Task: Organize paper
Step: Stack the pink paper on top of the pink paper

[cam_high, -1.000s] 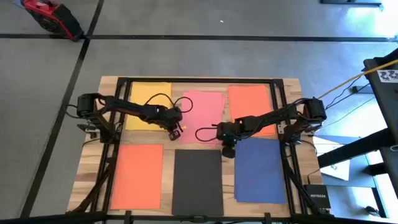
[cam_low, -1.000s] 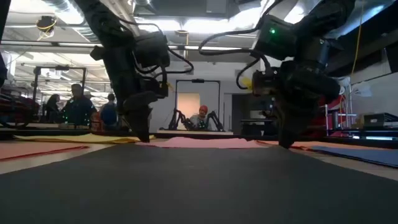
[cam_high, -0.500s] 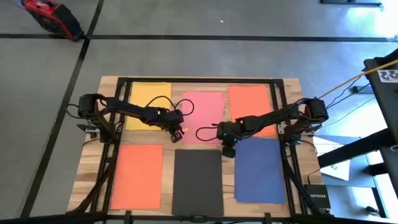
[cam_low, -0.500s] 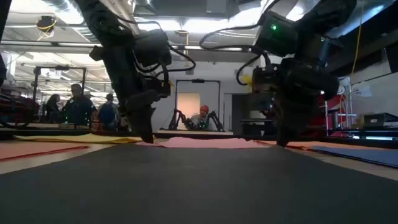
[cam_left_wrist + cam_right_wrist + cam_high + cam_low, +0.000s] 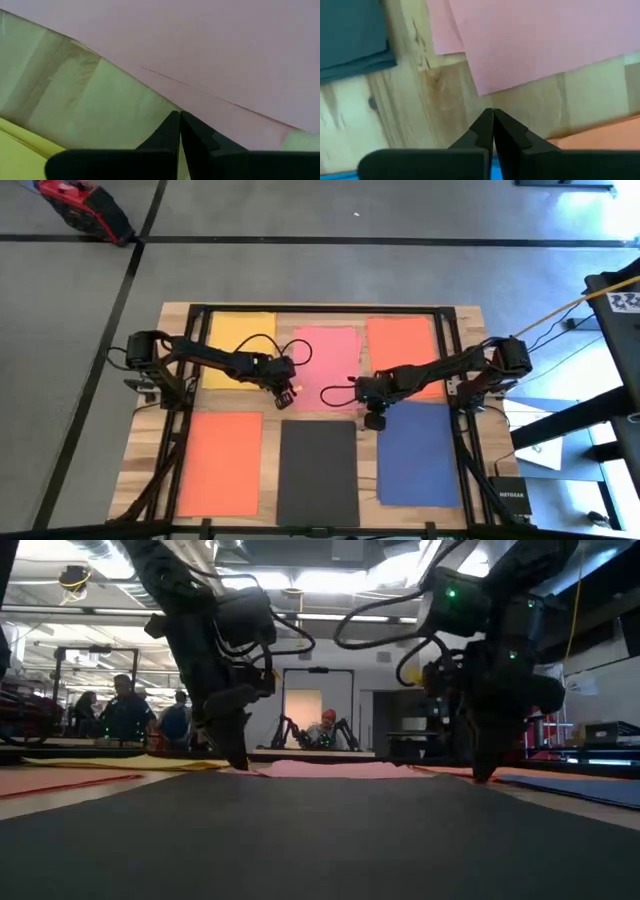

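Six spots of paper lie flat on the wooden table: yellow (image 5: 235, 345), pink (image 5: 328, 365) and orange (image 5: 400, 348) along the far side, orange (image 5: 222, 462), black (image 5: 318, 472) and dark blue (image 5: 420, 455) along the near side. The pink spot holds two sheets, one lying askew on the other (image 5: 210, 55). My left gripper (image 5: 285, 393) is shut, tips down at the pink paper's near left edge. My right gripper (image 5: 374, 421) is shut, tips (image 5: 492, 111) over bare wood between the pink corner (image 5: 481, 90) and the blue sheet. My left gripper points its shut fingertips (image 5: 179, 116) down from above at the near left edge of the lower pink sheet (image 5: 200, 107). The sheet lies flat on the table. Whether the tips press on the paper or stand just beside it, I cannot tell.
A dark metal frame (image 5: 320, 308) runs around the table's far edge and down both sides. Bare wood strips (image 5: 272, 415) separate the sheets. People (image 5: 125, 710) sit in the room beyond the far edge. A red tool (image 5: 85, 205) lies on the floor.
My right gripper has slid a little toward the table's right edge, from the gap near the black sheet's far right corner to the blue sheet's far left corner, staying shut and low.
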